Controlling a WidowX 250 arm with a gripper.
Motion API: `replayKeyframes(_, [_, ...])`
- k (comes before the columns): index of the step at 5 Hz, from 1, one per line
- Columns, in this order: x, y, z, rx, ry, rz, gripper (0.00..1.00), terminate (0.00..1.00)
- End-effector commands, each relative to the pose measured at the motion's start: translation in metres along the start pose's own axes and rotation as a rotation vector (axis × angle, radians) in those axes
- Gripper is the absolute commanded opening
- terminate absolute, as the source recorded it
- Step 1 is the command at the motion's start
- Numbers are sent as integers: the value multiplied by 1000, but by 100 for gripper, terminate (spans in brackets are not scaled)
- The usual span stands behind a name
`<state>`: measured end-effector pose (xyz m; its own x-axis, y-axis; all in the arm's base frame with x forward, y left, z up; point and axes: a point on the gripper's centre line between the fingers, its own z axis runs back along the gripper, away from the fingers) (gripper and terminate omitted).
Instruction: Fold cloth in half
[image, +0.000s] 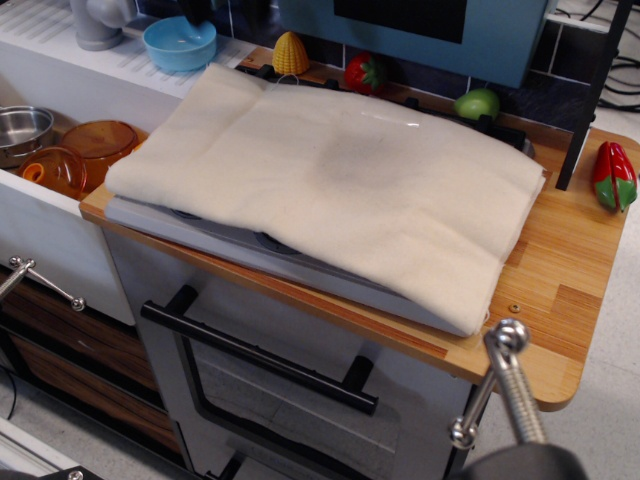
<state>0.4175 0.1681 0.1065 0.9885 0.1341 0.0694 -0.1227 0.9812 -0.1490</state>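
- One cloth (330, 185) covers most of the wooden counter (560, 290); it is cream, thick and lies in layers, with a faint grey smudge near its middle.
- Its long axis runs on a slant, from the far-left corner near the blue bowl (180, 44) down to the near-right corner by the counter's front edge.
- The near-right end shows a rounded, doubled edge; the left end thins to a flatter tip that lies just inside the counter's left edge.
- Under the cloth a flat grey-white panel (290, 262) peeks out along the front side, with the cloth resting on it.
- Behind the cloth, along the back wall, stand a toy corn cob (291, 54), a toy strawberry (365, 73) and a green toy fruit (478, 103), all close to the cloth's far edge but apart from it.
- To the right of the cloth, well apart, a red and green toy pepper (613, 176) lies on the bare wood.
- To the left of the cloth, lower down, sit an orange lid (98, 138), an orange cup (55, 168) and a steel pot (22, 130) in the sink (60, 230).
- The gripper is hardly seen: only a dark shape at the top edge above the blue bowl, away from the cloth, so I cannot tell whether its jaws are apart or together.
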Motion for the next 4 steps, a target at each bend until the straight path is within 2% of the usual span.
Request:
replayKeyframes(1, [-21, 6, 9, 64, -48, -44, 100, 0])
replayKeyframes(3, [-51, 14, 0, 79, -26, -98, 100, 0])
replayKeyframes(4, [-62, 16, -11, 115, -32, -110, 100, 0])
